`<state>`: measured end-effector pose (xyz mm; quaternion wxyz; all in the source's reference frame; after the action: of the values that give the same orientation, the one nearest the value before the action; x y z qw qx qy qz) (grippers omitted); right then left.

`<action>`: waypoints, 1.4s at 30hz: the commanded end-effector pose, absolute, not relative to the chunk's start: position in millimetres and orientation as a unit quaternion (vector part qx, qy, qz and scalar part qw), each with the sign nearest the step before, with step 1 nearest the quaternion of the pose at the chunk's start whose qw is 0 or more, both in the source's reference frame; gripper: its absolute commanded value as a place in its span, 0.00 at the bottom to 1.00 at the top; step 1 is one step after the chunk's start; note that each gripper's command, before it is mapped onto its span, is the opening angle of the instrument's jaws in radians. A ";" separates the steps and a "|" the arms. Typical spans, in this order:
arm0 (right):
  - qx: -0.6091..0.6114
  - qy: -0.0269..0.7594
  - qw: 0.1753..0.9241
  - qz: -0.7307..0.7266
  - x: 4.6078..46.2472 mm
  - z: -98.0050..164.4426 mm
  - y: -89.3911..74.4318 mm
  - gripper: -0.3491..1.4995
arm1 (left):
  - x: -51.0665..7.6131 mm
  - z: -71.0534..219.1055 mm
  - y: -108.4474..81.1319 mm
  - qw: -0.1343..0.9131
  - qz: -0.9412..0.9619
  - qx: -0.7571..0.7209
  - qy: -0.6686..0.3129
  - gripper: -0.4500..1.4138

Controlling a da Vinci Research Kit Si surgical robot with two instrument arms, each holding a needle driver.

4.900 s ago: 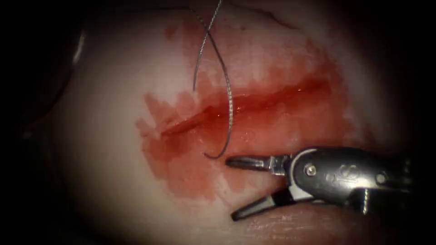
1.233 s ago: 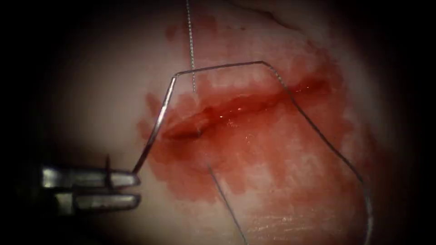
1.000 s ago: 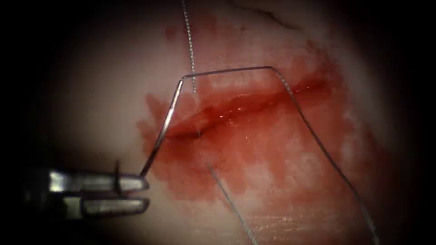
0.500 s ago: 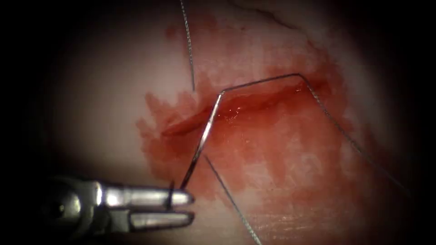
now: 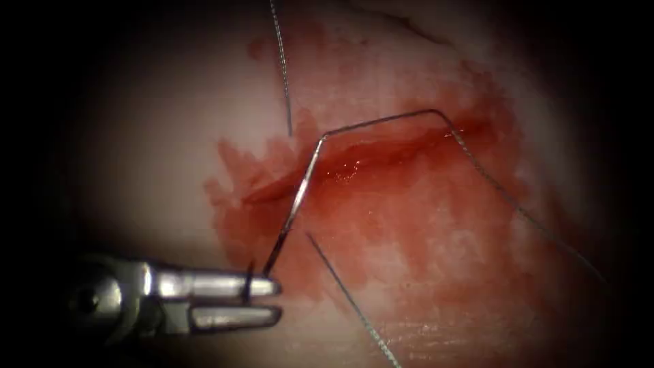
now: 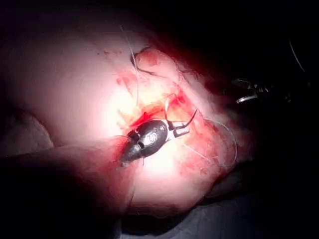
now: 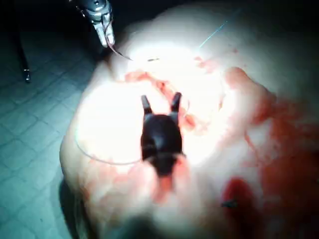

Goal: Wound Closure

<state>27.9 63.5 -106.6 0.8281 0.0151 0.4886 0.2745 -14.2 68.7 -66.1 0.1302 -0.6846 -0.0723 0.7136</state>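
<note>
The needle [image 5: 293, 204] is seen as a thin, shiny, gently curved sliver, held clear of the tissue [image 5: 157, 136] and not lodged in it. It is pinched near one end by the upper jaw tip of the left tool [image 5: 276, 300], low and left of the cut [image 5: 368, 153], and from there it slants up across the cut's left part. At its upper end the thread [image 5: 381, 120] is joined; the thread is carried rightward over the cut, then bent down and away to the right, where it is lost in the dark edge. A second strand is seen running down from the top to a point just above the cut, and a third slants away from below the cut toward the bottom edge. Red fluid [image 5: 409, 225] is spread widely around the cut.

In the left wrist view the left tool [image 6: 180, 130] is shown with the needle [image 6: 192, 118] as a dark curve at its tip.

In the right wrist view the right tool [image 7: 160, 103] is seen with its jaws spread apart, nothing between them. The tip of the needle cannot be made out.
</note>
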 end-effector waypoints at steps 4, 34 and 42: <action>0.040 0.464 0.832 0.301 33.8 -104.2 61.5 0.86 | -13.3 -66.4 69.7 0.136 0.715 -0.682 -0.073 0.05; 0.082 0.229 0.910 0.336 44.2 -91.0 54.3 0.00 | -12.8 -66.9 69.6 0.140 0.718 -0.678 -0.072 0.05; 0.079 0.227 0.911 0.335 42.7 -92.1 54.4 0.00 | -12.8 -66.9 69.6 0.140 0.718 -0.678 -0.072 0.05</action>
<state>41.7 54.5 -92.4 0.9115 0.0781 0.2237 0.3363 -12.2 69.3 -67.3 0.1412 -0.6770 -0.0720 0.7187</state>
